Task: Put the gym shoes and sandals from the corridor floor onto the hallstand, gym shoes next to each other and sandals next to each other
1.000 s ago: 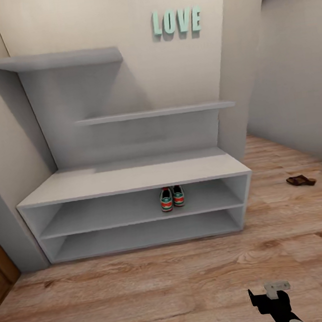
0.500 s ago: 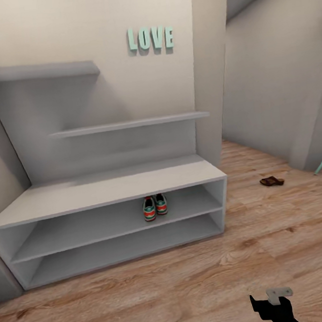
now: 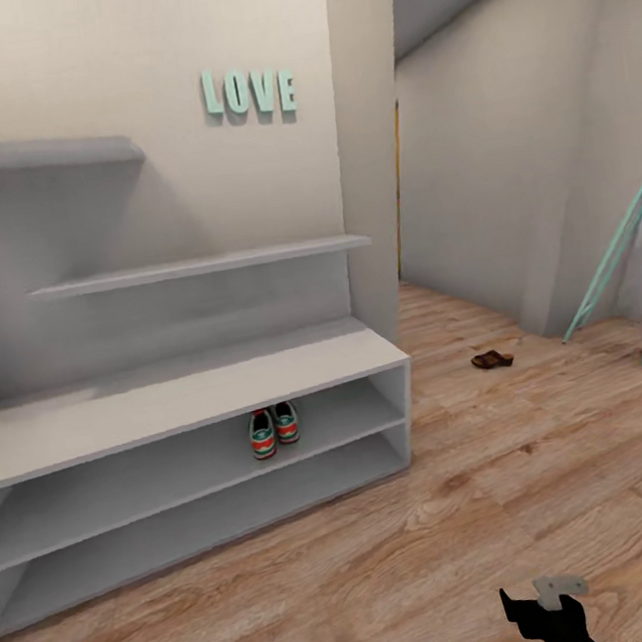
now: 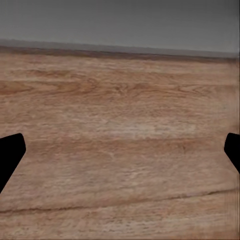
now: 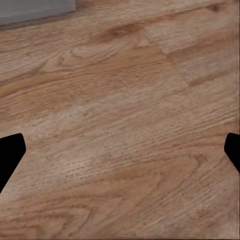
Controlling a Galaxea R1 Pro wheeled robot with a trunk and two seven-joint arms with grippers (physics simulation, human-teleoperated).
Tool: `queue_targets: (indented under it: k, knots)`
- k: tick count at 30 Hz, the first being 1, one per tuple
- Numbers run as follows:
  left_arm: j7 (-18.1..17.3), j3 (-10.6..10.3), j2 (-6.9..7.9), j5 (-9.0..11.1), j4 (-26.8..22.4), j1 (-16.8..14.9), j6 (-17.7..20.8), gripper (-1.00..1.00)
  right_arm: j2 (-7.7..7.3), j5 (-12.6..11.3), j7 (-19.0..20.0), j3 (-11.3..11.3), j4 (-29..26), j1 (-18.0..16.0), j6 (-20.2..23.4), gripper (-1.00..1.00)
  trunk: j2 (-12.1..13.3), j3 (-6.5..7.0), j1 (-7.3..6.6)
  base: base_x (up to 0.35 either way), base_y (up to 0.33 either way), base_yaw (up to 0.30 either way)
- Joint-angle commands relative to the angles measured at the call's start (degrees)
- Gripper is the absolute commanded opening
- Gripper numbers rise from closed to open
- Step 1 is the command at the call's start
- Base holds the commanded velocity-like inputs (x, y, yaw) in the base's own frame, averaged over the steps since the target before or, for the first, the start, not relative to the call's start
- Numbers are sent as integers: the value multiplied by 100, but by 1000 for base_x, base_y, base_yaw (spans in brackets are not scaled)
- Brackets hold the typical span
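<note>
Gym shoes (image 3: 273, 430) are sitting paired on the hallstand (image 3: 189, 392) shelf, centre-left; one sandal (image 3: 491, 359) is lying on the corridor floor (image 3: 541, 475), centre-right. Both grippers' jaws are spreading wide, empty, ready for it.

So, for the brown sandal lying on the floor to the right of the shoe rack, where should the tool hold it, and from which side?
The sandal lies flat and low on the wood floor, apart from the hallstand. Coming from above and closing across its narrow width, probably at the strap, seems best. It is too small here to read the strap's exact place. Both tools, left and right, are open and empty.
</note>
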Motion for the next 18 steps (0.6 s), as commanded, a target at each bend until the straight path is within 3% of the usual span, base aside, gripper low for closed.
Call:
queue_targets:
  k: [1, 7, 14, 18]
  knots:
    - [-56, 44, -6, 13, 6, -2, -35, 100, 8, 49, 15, -48, 11, -6, -22, 100, 39, 13, -24, 0, 0, -271]
    - [-45, 40, -71, 8, 8, -1, -197, 100, 33, 36, 16, -44, 125, -6, -20, 100, 280, 120, -156, 0, 0, -271]
    - [-42, 30, -119, 8, 7, -1, -231, 100, 33, 31, 16, -50, 221, -6, -19, 100, 280, 120, -156, 0, 0, -271]
    - [-48, 4, -272, 1, 6, -1, -241, 100, 30, 30, 16, -52, 223, -6, -19, 100, 280, 113, -156, 0, 0, -271]
